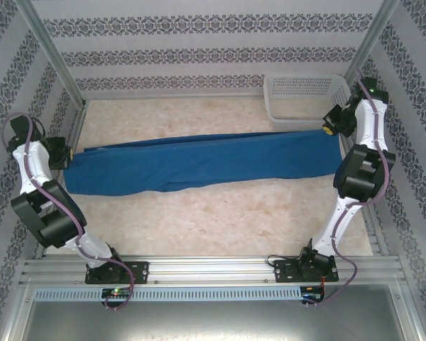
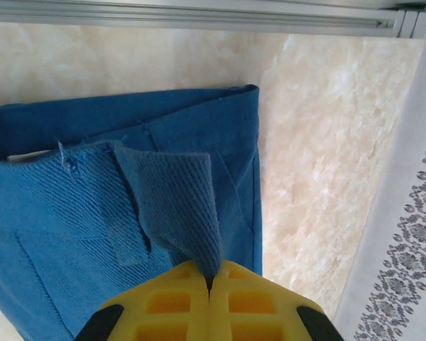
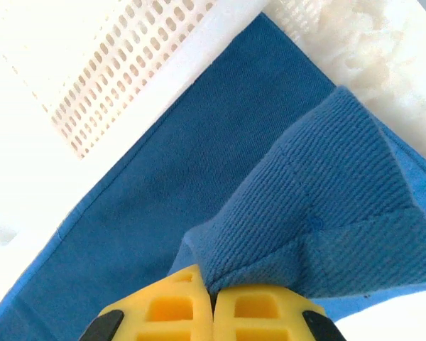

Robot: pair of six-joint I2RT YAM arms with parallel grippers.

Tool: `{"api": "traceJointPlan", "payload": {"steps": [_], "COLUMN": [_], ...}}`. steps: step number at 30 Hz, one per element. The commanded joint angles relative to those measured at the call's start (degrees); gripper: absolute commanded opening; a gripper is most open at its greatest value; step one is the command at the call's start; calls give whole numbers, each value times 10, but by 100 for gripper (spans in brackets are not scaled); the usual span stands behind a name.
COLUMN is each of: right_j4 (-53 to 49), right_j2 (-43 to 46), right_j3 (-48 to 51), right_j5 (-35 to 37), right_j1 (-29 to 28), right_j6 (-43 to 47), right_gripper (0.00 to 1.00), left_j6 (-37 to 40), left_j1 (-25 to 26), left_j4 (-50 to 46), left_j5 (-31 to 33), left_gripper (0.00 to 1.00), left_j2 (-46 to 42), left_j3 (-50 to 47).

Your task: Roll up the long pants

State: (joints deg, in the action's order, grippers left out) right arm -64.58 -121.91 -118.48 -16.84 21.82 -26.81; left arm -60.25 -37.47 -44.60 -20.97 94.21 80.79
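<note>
Holding the long pants [image 1: 199, 160] stretched as one long royal-blue band across the marble-patterned table [image 1: 220, 227], from the left side to the right; folded lengthwise, held up off the table along its far edge, with no turn of cloth begun at either end; reaching at the far right corner up to the white mesh basket [image 1: 302, 96], where the right wrist view puts the fabric against its near wall.

Pinching what looks like the waistband end, belt loop and stitching in view, with the left gripper [image 2: 209, 278]; yellow fingers [image 2: 167, 305] pressed together on a raised flap of twill.

Pinching the opposite end with the right gripper [image 3: 213, 290]; fingers [image 3: 263, 312] likewise closed, on a bunched fold of cloth lifted off the layer beneath.

Judged as the straightening step, ahead of any rolling; counts as early in the task.

Calls next for lowering the band flat, releasing both pinches, and working from one end to turn the edge over on itself; needs a tight, even first turn, soft cloth being likely to slump or skew; risks snagging the basket at the right.
</note>
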Motion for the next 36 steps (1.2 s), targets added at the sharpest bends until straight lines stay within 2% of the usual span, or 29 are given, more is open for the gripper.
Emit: {"api": "traceJointPlan", "payload": {"steps": [1, 9, 10, 11, 12, 13, 14, 15, 16, 20, 21, 22, 23, 24, 25, 26, 32, 36], "right_j4": [28, 8, 8, 9, 12, 16, 16, 14, 10, 14, 14, 15, 18, 23, 27, 31, 56, 64], "right_j2": [-23, -72, -75, -80, -84, -86, -88, -88, -86, -46, -34, -19, -6, 9, 21, 35, 93, 68], "right_j3": [-48, -89, -90, -90, -90, -91, -94, -98, -103, -100, -98, -96, -91, -82, -70, -54, 81, 143], "right_j5": [83, 95, 98, 100, 98, 93, 92, 93, 99, 110, 118, 126, 126, 125, 120, 112, 161, 166], "right_j1": [15, 9, 8, 7, 6, 7, 5, 3, 1, -14, -20, -29, -37, -46, -55, -68, -155, -190], "right_j6": [14, 23, 24, 26, 29, 34, 38, 42, 47, 64, 70, 76, 82, 84, 86, 94, 119, 98], "right_gripper": [0, 0, 0, 4, 22, 50, 72, 84, 88, 89, 88, 84, 73, 51, 19, 0, 0, 0], "left_j6": [23, 42, 45, 48, 54, 62, 67, 70, 75, 88, 88, 87, 86, 84, 84, 86, 68, 45], "left_j1": [-3, 13, 14, 14, 14, 14, 14, 14, 14, 14, 14, 14, 15, 17, 19, 24, 71, 110], "left_j4": [65, 49, 47, 47, 50, 56, 57, 56, 52, 18, 9, 1, -5, -11, -14, -14, 42, 86], "left_j5": [73, 76, 76, 73, 69, 62, 60, 60, 59, 59, 59, 57, 54, 52, 49, 48, 55, 59], "left_gripper": [0, 0, 3, 17, 36, 65, 95, 100, 100, 100, 96, 79, 53, 21, 0, 0, 0, 0], "left_j2": [26, 86, 91, 97, 102, 105, 106, 105, 105, 99, 99, 97, 94, 91, 88, 83, 36, 34], "left_j3": [37, 75, 78, 81, 85, 89, 94, 98, 106, 145, 150, 154, 154, 151, 145, 135, 13, -60]}}
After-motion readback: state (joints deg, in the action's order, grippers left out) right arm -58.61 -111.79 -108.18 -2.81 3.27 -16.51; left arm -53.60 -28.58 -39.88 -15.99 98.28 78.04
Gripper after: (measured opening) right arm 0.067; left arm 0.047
